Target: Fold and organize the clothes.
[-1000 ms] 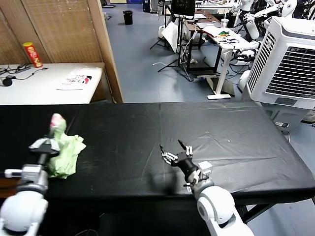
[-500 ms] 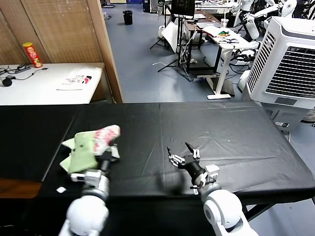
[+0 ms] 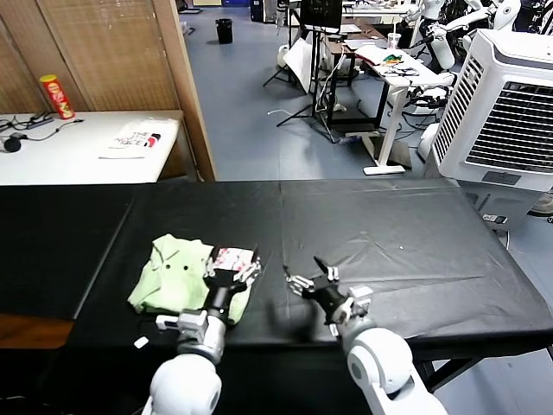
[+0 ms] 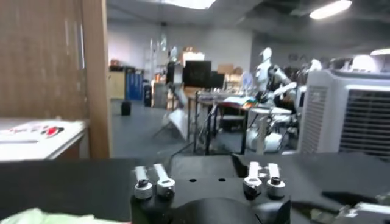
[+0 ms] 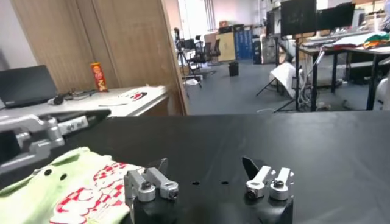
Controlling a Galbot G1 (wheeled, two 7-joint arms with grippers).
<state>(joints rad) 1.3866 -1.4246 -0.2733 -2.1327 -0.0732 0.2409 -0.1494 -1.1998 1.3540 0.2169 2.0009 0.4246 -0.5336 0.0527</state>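
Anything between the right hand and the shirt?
Head view: only bare black table cover between the right hand and the shirt.

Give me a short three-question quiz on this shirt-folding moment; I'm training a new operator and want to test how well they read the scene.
1. True or false: the shirt hangs in the air, gripped by the left hand.
2. Which hand is nearer the shirt's red-and-white patch? A) the left hand B) the right hand C) both equally far
3. Fill in: the shirt lies on the black ____.

Key
1. False: the shirt lies bundled on the cover, and the left hand stands open over its patch end.
2. A: the right hand hovers open beside the shirt, apart from it.
3. table cover
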